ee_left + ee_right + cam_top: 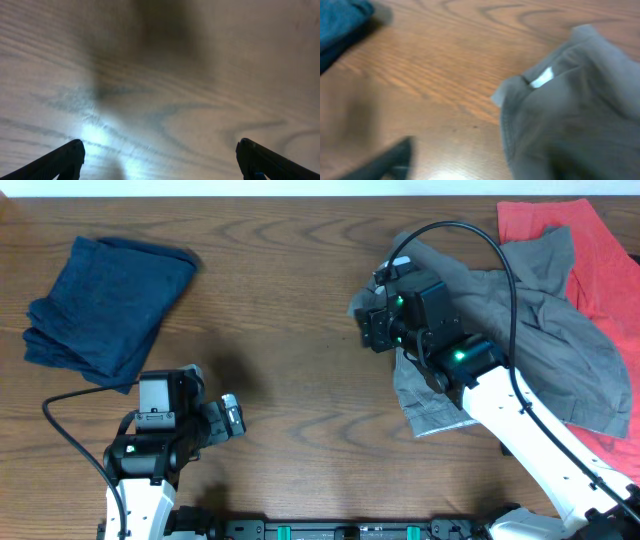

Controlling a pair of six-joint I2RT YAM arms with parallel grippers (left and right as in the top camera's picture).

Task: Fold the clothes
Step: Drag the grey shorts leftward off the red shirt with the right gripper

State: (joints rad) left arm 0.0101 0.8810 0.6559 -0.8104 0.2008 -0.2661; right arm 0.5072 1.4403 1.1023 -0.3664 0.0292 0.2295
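Note:
A crumpled grey garment (545, 330) lies at the right of the wooden table (290, 290), partly over a red garment (600, 250). My right gripper (366, 328) is at the grey garment's left edge. In the right wrist view its jaws (480, 165) look open. The left finger is over bare wood, and the right finger is over the grey cloth (570, 115), which has a white label (541, 78). My left gripper (232, 420) is open and empty over bare wood (160, 160) near the front left.
A folded dark blue garment (105, 305) lies at the far left, and its corner shows in the right wrist view (340, 20). The right arm's black cable (505, 270) arcs over the grey garment.

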